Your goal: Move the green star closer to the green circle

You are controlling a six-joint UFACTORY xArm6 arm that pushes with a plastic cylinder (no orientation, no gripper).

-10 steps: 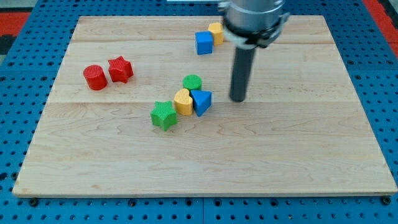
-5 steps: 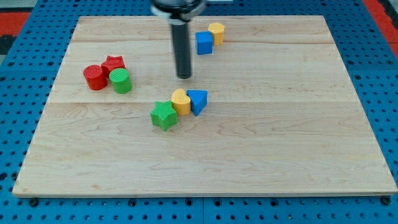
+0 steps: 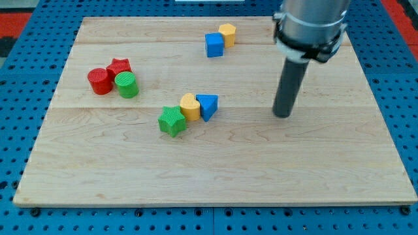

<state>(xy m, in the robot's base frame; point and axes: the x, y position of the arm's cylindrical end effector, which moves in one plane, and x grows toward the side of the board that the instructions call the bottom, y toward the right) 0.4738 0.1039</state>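
At the view's right of centre, the rod descends upright from its grey mount, and my tip [image 3: 282,115] rests on the wooden board [image 3: 215,176], apart from every block. The arm carries no fingers; the rod grips nothing. The green star [image 3: 172,121] lies at about 9 o'clock from my tip, well apart, touching the yellow heart-shaped block [image 3: 191,106], which in turn touches the blue triangular block [image 3: 208,106]. The green circle [image 3: 127,85] sits at about 10 o'clock from the green star, against the red star [image 3: 119,67] and beside the red circle [image 3: 99,81]. A blue cube [image 3: 214,45] and a yellow block [image 3: 227,33] stand together at the board's 12 o'clock edge. Bare board lies between the green star and the green circle, and everywhere below the green star.
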